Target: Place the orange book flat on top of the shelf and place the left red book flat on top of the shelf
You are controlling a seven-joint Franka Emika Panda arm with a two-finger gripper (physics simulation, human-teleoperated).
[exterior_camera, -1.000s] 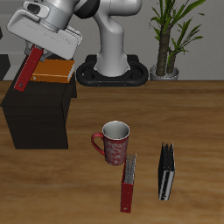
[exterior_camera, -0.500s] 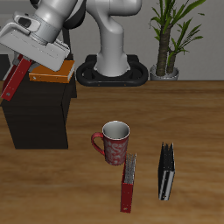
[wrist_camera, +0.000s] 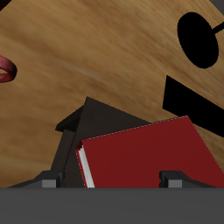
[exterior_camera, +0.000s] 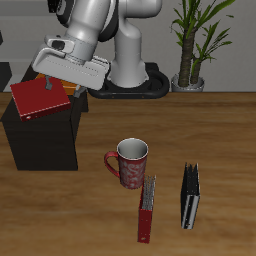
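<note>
Clamped in the gripper [exterior_camera: 62, 88]: the left red book [exterior_camera: 38, 98], cover near flat, above the shelf [exterior_camera: 42, 135] top. Orange book [exterior_camera: 68, 88] probably beneath, mostly hidden. Remaining: lower and release.

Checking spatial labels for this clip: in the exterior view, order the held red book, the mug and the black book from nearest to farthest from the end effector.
1. Left red book, held in the end effector over the shelf.
2. Mug, mid-table.
3. Black book, upright near the table's front edge, farthest.
</note>
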